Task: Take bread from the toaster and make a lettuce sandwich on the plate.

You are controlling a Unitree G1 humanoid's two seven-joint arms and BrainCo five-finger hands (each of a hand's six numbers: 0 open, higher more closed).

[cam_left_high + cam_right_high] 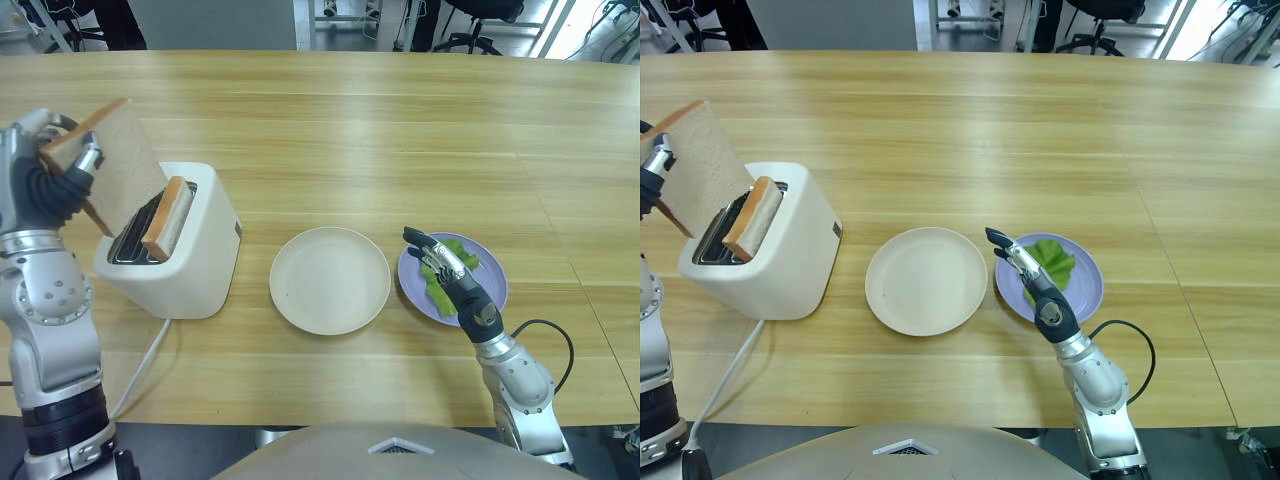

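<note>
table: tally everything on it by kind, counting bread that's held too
bread slices: 2, held slice in the left hand, second slice in the slot
toaster: 1
plates: 2, cream plate, purple plate
lettuce pile: 1, on the purple plate
total: 6

Tilted bread slice (125, 170) above toaster (190, 272), second slice (168, 218) inside; cream plate (330, 282) near lettuce (1052, 260)
</note>
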